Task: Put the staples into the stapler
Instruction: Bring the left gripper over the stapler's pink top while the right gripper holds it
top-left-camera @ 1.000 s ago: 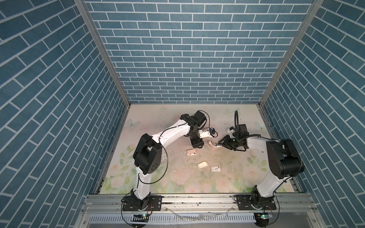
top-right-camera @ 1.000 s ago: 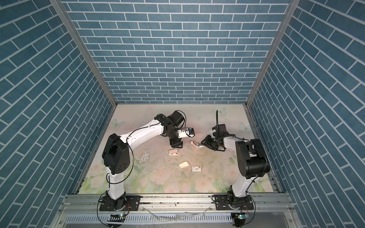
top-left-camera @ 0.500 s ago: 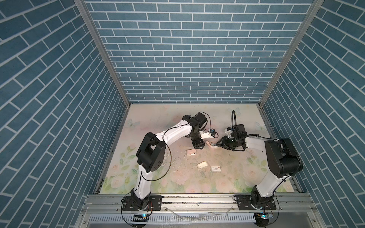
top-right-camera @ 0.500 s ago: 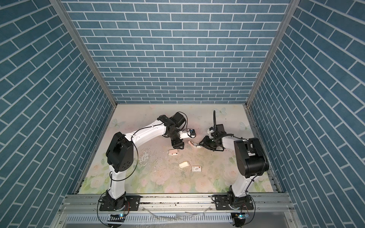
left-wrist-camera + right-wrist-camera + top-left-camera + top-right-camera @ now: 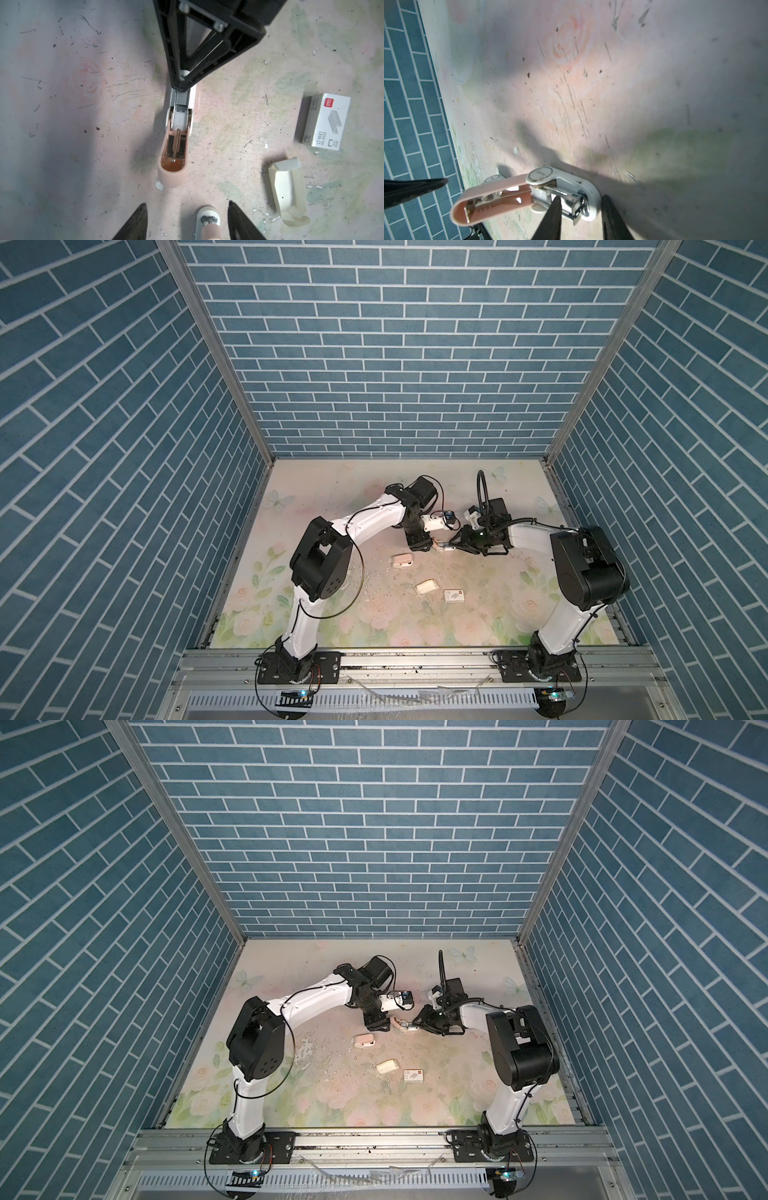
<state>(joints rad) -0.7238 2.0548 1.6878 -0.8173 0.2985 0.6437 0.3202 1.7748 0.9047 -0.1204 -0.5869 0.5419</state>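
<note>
A stapler (image 5: 176, 137) lies open on the mat, its pink lid flipped back from the white base; it also shows mid-table as the open stapler (image 5: 441, 546) (image 5: 402, 1024). Grey staples (image 5: 182, 98) sit in its metal channel. My right gripper (image 5: 581, 218) (image 5: 181, 87) stands over the stapler's (image 5: 566, 193) front end, open. One finger (image 5: 550, 216) is down in the channel and the other (image 5: 612, 218) is just outside the white tip. My left gripper (image 5: 186, 203) hangs open close by, holding nothing.
A second, closed pink-and-white stapler (image 5: 403, 561) (image 5: 208, 220) lies on the mat below my left gripper's spread fingers. The white staple box (image 5: 324, 122) (image 5: 454, 595) and its cream inner tray (image 5: 288, 187) (image 5: 427, 587) lie nearer the front. Loose staples litter the mat.
My left arm's elbow has swung a little to the right. My right gripper has edged left onto the open stapler's front end.
</note>
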